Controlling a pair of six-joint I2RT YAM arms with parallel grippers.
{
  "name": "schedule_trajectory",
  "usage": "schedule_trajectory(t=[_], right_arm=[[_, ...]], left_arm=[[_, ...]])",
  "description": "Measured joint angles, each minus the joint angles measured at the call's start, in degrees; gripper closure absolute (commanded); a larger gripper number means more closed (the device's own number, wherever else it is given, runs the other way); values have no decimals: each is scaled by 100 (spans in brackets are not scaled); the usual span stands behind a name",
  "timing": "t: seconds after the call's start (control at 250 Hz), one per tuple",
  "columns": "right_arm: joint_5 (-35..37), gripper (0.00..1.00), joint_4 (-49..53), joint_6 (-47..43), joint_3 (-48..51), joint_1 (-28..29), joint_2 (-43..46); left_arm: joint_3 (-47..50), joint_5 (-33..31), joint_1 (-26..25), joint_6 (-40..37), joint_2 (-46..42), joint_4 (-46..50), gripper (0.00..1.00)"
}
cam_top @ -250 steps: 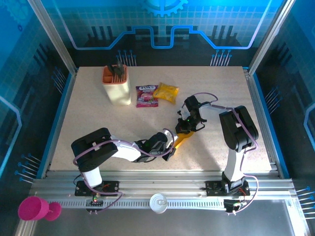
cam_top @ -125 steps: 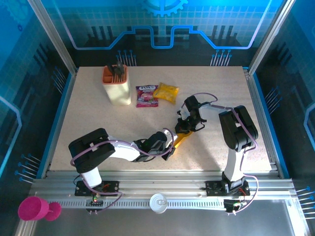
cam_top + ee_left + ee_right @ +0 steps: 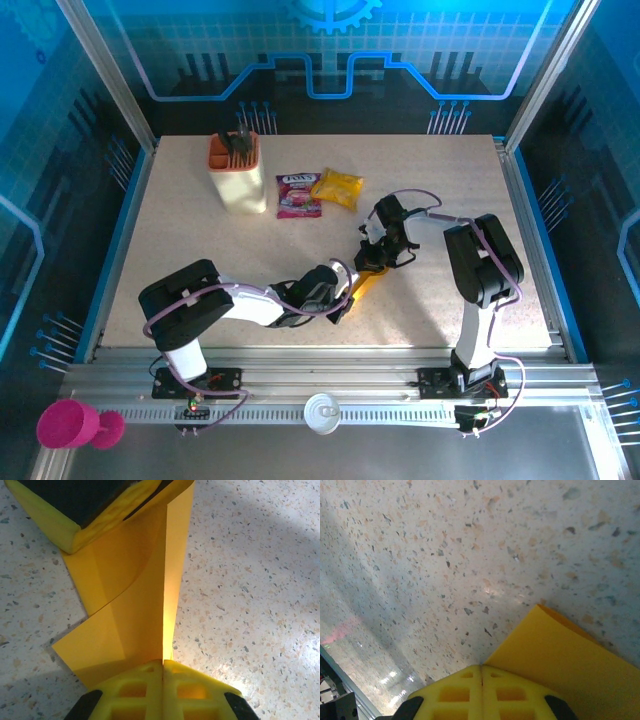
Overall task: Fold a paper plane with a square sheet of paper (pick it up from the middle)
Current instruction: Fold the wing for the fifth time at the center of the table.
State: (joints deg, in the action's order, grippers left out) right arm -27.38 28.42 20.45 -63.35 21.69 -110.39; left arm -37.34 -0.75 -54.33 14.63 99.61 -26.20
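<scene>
My left tool [image 3: 162,671] is pinched fully shut on the near end of the sheet of paper [image 3: 142,610], which is already folded lengthwise into a narrow orange-yellow strip. The strip sits a little right of the middle of the desk [image 3: 200,230], closer to the near edge than to the far one. From my left fingertips its long axis runs straight away from me, slanting toward the far right corner of the desk, and one flap stands up off the surface (the other lies flatter, bowed a little). At the far end my right tool [image 3: 481,674] is closed just as tightly on the strip's other tip. Neither arm has to reach, then: the paper spans from one tool to the other, so I judge the next fold turns on that shared line between them.
</scene>
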Motion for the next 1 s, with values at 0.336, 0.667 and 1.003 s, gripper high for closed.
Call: schedule_trajectory(t=[0.336, 0.667, 1.003], right_arm=[[-66, 100, -44, 2, -7, 0, -26], [-9, 92, 122, 4, -131, 2, -28], [446, 89, 256, 267, 81, -31, 1690]], left_arm=[[0, 46, 24, 7, 144, -125, 100], [0, 68, 22, 46, 184, -223, 100], [2, 63, 28, 72, 192, -264, 100]])
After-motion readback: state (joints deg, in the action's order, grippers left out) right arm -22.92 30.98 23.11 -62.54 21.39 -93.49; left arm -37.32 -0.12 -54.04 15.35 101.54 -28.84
